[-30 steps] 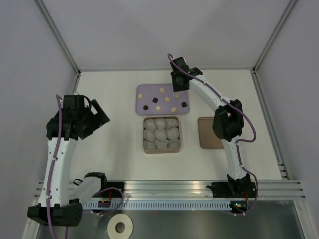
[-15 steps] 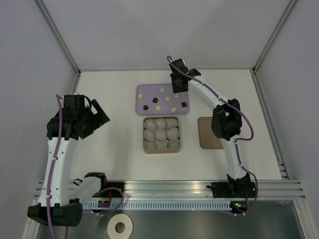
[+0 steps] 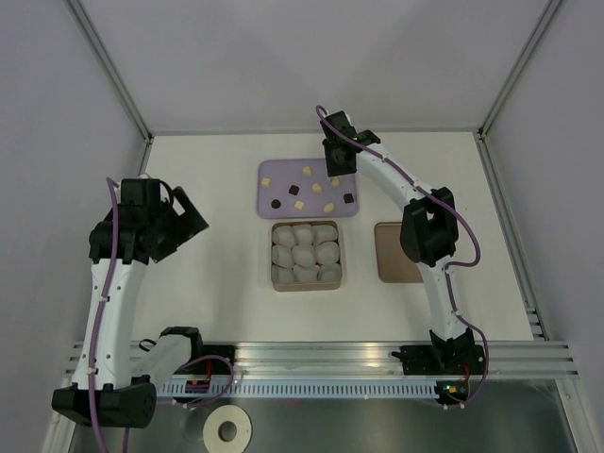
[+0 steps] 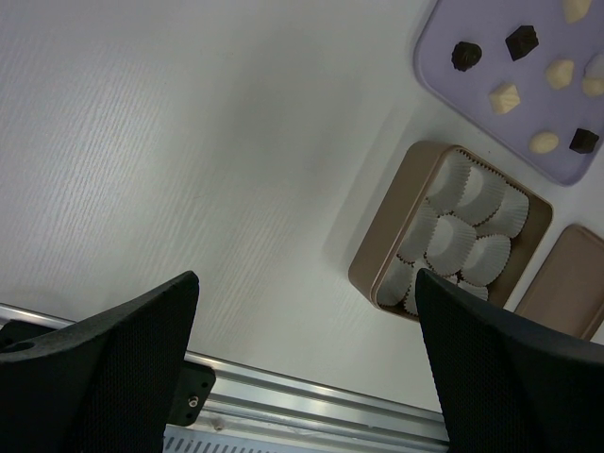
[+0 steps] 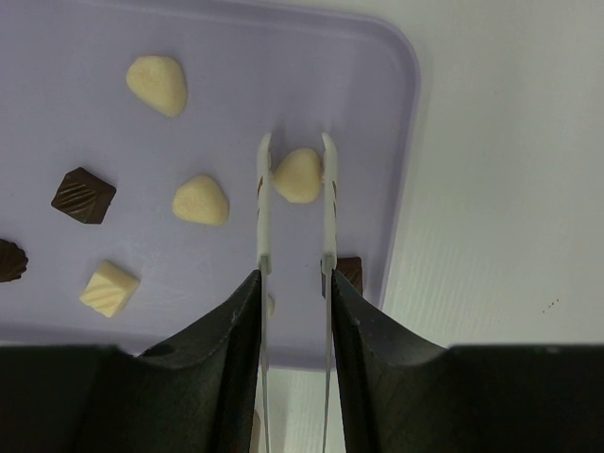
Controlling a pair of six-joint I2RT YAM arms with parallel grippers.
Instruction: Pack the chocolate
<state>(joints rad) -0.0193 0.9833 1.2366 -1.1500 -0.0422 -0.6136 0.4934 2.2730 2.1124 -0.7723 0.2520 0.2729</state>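
Several chocolate pieces, cream and dark brown, lie on the lilac tray point(image 3: 283, 170). My right gripper point(image 3: 338, 168) is over the tray's right part. In the right wrist view its thin fingers point(image 5: 295, 151) are parted over a cream chocolate piece point(image 5: 297, 175), which sits low at the tray point(image 5: 283, 75). Other pieces lie nearby: a cream one point(image 5: 200, 200), a dark one point(image 5: 83, 195), a dark one point(image 5: 351, 272) behind the right finger. The tan box point(image 3: 274, 255) holds white paper cups point(image 3: 304, 253). My left gripper point(image 3: 184, 222) is open and empty, far left of the box.
The flat brown lid point(image 3: 396, 252) lies right of the box. The left wrist view shows the box point(image 4: 387, 236), the cups point(image 4: 453, 241), the tray point(image 4: 444, 85) and the metal rail point(image 4: 311, 401) at the table's near edge. White walls enclose the table.
My right gripper has come down slightly over the tray. The left arm has not moved.
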